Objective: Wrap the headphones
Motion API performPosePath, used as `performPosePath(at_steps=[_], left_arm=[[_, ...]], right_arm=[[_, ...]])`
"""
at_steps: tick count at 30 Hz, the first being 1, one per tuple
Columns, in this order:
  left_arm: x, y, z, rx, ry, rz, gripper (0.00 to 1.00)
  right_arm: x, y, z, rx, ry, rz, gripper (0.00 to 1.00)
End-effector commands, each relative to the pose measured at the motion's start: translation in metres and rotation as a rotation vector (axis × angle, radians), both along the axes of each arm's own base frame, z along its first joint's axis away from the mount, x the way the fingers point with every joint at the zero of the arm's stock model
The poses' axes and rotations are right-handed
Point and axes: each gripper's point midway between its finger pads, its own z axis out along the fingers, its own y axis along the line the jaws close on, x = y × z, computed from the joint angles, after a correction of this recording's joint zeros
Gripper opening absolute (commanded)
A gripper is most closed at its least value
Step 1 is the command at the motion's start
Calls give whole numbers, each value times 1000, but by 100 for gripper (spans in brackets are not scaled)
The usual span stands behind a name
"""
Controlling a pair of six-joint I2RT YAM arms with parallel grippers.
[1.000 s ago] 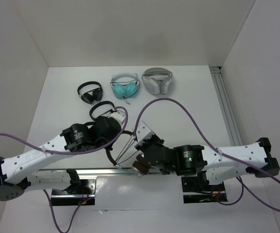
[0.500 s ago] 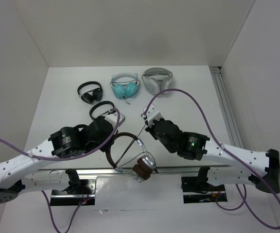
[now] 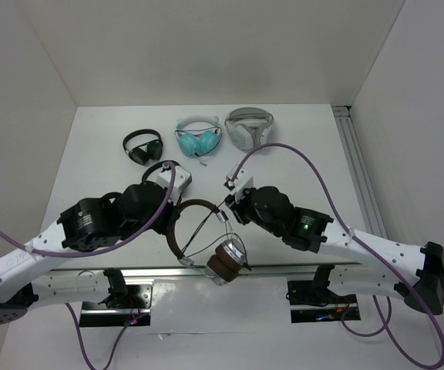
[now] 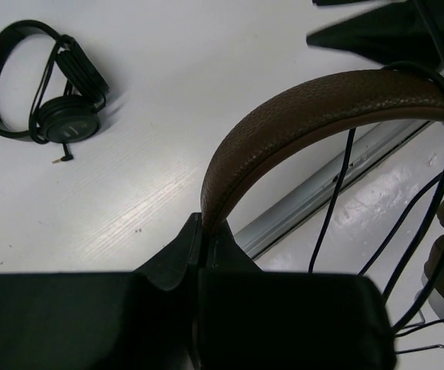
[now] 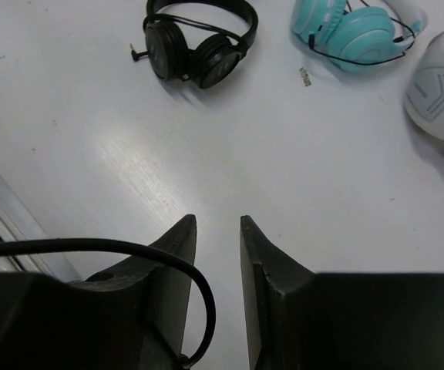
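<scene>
The headphones have a dark brown headband (image 3: pixel 193 203) and brown-padded silver earcups (image 3: pixel 227 262) that hang by the front rail. My left gripper (image 3: pixel 177 210) is shut on the middle of the headband (image 4: pixel 307 116) and holds it up; the left wrist view shows the grip (image 4: pixel 201 231). The thin black cable (image 3: pixel 206 231) runs in loops from the earcups up to my right gripper (image 3: pixel 223 206). In the right wrist view the cable (image 5: pixel 129 248) arcs over the left finger and drops between the nearly closed jaws (image 5: pixel 218 223).
At the back of the table lie all-black headphones (image 3: pixel 142 145), teal headphones (image 3: pixel 199 137) and white-grey headphones (image 3: pixel 249 127). Another small black pair (image 3: pixel 160 168) lies just behind my left wrist. A metal rail (image 3: pixel 153 271) runs along the front edge.
My right gripper has moved lower and is opening. My left arm has risen and still holds the headband.
</scene>
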Motion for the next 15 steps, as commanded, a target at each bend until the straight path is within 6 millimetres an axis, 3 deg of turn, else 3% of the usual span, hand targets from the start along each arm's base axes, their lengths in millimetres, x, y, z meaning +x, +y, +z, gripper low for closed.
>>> performPosePath(at_steps=[1, 3, 5, 9, 11, 14, 15], left_arm=[[15, -9, 46, -134, -119, 34, 0], [17, -14, 57, -179, -149, 30, 0], [18, -15, 64, -199, -159, 30, 0], [21, -22, 64, -199, -160, 30, 0], [24, -24, 66, -215, -166, 43, 0], [31, -26, 71, -249, -191, 81, 0], [31, -26, 71, -256, -187, 86, 0]], right_arm=[[-13, 13, 15, 150, 1, 81, 38], [-16, 13, 22, 203, -14, 92, 39], [-21, 14, 14, 212, 1, 110, 43], [-20, 11, 19, 230, -14, 101, 52], [-19, 7, 19, 232, -10, 81, 58], [-15, -4, 20, 258, -5, 13, 75], [-16, -4, 12, 252, 11, 8, 77]])
